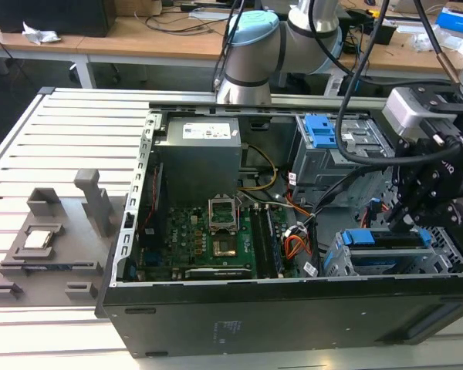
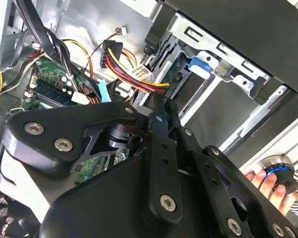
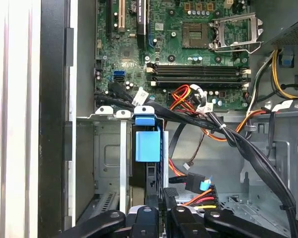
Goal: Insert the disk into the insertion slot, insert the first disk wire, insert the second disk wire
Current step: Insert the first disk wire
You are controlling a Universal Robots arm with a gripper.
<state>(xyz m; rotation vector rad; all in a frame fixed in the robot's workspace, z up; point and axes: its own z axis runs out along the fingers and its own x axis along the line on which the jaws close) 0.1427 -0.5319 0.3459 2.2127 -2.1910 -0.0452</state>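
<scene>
- At the lower right of the exterior view, the gripper [image 1: 407, 223] is at the disk [image 1: 393, 240], whose blue frame sits in the insertion slot [image 1: 343, 262] at the near corner of the open computer case [image 1: 293, 316] on the table [image 1: 62, 139].
- The gripper is nearly closed, but I cannot tell whether it is clamped on anything.
- Judging by this, the first step is in hand: the disk looks entered in the cage, though how deep is unclear.
- Neither wire looks plugged. A loose connector [image 3: 193, 184] with red and yellow leads lies beside the disk [image 3: 146, 148], low in the first wrist view.
- Finishing the seating probably calls for a straight push along the cage wall [image 3: 109, 163], keeping the black cable bundle [image 3: 228, 134] clear.
- The first wrist view looks down past the gripper [image 3: 160, 215] and gives the disk's line against the cage, which the exterior view leaves vague.
- The second wrist view puts the gripper [image 2: 161, 106] close to a black connector [image 2: 111, 52], and adds a person's hand [image 2: 260, 181] at lower right.
</scene>
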